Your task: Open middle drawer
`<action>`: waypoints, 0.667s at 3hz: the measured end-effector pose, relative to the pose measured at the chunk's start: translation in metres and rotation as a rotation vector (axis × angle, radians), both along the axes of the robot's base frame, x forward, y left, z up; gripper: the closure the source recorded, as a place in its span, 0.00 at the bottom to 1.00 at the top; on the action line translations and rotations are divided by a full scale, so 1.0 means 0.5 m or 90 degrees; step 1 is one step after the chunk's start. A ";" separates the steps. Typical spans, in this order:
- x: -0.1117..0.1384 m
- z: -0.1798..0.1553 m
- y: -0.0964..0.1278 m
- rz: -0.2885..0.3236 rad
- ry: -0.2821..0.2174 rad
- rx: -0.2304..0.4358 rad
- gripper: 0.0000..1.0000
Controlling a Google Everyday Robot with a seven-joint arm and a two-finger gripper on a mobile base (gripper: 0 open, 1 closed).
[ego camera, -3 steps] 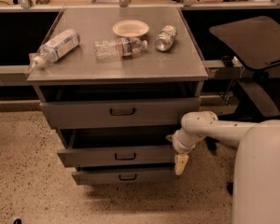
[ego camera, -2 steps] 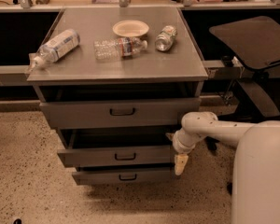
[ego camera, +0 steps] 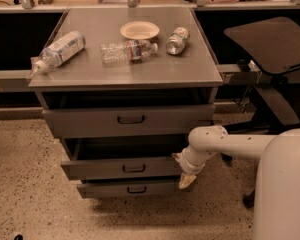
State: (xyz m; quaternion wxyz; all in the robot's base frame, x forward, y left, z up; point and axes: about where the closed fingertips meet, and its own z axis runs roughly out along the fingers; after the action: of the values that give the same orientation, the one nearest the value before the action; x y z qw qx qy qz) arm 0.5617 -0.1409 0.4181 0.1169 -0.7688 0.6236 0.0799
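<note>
The middle drawer (ego camera: 100, 168) is a shallow grey drawer with a small black loop handle (ego camera: 134, 168), second of three in a grey cabinet. It stands pulled out past the drawer above, with a dark gap over it. My gripper (ego camera: 182, 171) is at the drawer front's right end, on a white arm that comes in from the right. One cream fingertip (ego camera: 186, 180) hangs just below and to the right of the drawer's corner.
The top drawer (ego camera: 130, 120) and the lowest drawer (ego camera: 132, 188) both stick out a little. On the cabinet top (ego camera: 125, 69) lie two plastic bottles (ego camera: 60, 50), a can (ego camera: 177, 40) and a paper bowl (ego camera: 139, 30). A dark chair (ego camera: 270, 44) stands to the right.
</note>
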 end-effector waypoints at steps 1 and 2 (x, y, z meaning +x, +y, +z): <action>-0.014 0.003 0.005 0.006 0.008 0.000 0.51; -0.011 0.014 0.005 0.006 0.008 0.000 0.51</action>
State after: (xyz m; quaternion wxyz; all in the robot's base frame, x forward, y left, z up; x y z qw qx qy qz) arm 0.5561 -0.1384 0.4253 0.1130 -0.7712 0.6207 0.0855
